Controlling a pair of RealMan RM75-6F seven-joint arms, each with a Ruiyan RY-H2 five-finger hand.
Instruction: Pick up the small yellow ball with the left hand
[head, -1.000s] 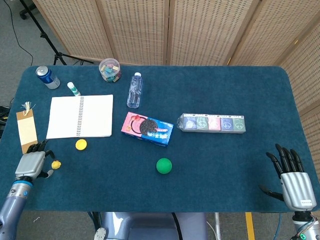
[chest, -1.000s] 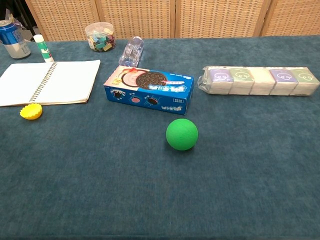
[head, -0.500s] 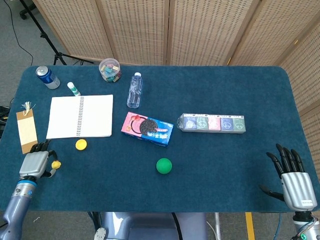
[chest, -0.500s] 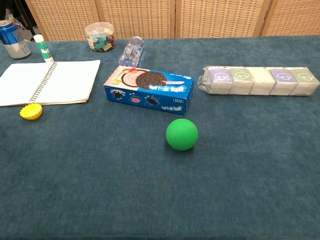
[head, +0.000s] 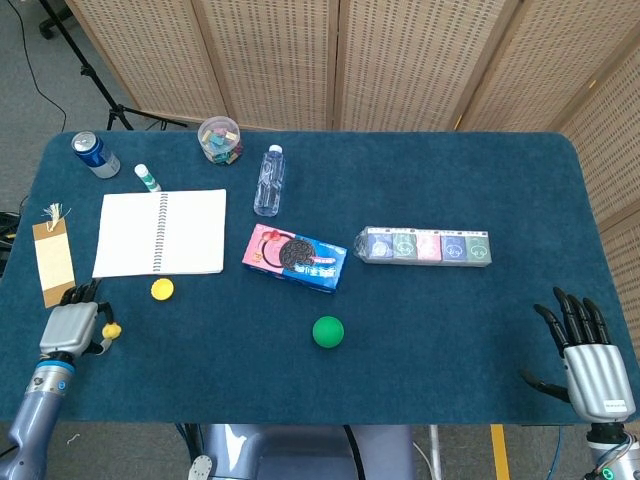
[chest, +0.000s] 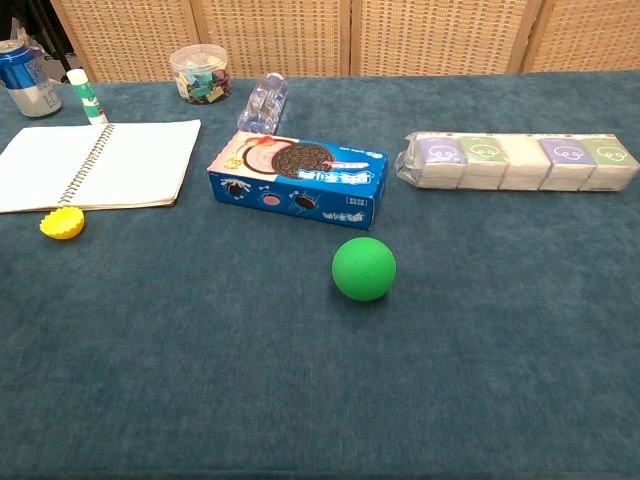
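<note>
A: From the head view, where is the small yellow ball (head: 112, 328)?

B: Near the table's (head: 420, 340) left near corner, pinched in the fingers of the left hand (head: 70, 327). The right hand (head: 585, 360) hovers at the right near edge, fingers spread, holding nothing.

A: Any writing?

B: Too small there. In the chest view neither hand shows; the blue cookie box (chest: 298, 178) pictures a dark sandwich cookie, its lettering unreadable. A green ball (chest: 364, 268) sits just nearer, a yellow disc (chest: 62, 222) beside the open notebook (chest: 100, 164).
</note>
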